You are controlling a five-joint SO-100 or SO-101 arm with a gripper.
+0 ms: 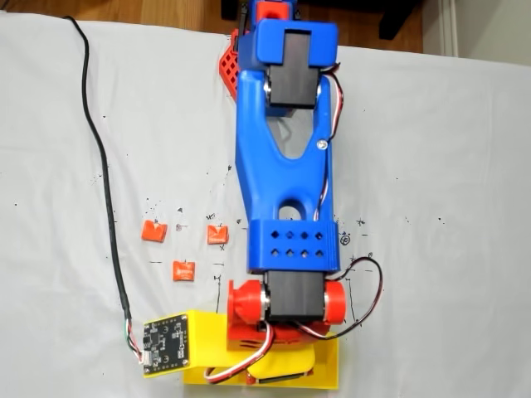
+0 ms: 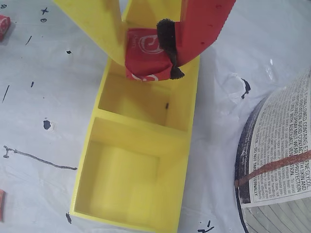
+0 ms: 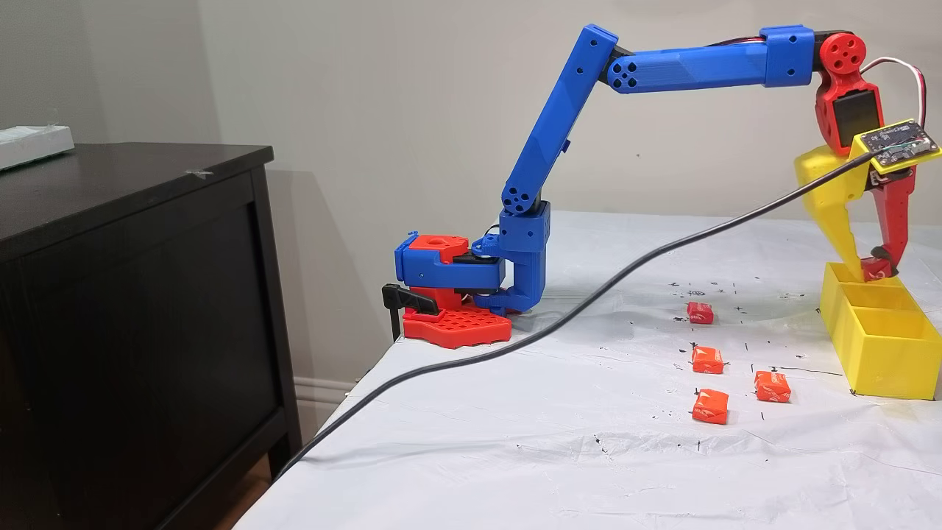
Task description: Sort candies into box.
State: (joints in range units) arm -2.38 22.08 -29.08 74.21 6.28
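Four loose candies (image 3: 700,313) (image 3: 707,359) (image 3: 772,386) (image 3: 710,406), one red candy (image 2: 146,53) in tool (image 2: 146,65).

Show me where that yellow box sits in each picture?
In a fixed view: the box lies at the bottom edge, mostly under the arm.
Wrist view: the box is in the centre, beneath the jaws pinching a red candy.
In a fixed view: the box is at the far right.
Shared landmark: the white sheet with black pen marks.
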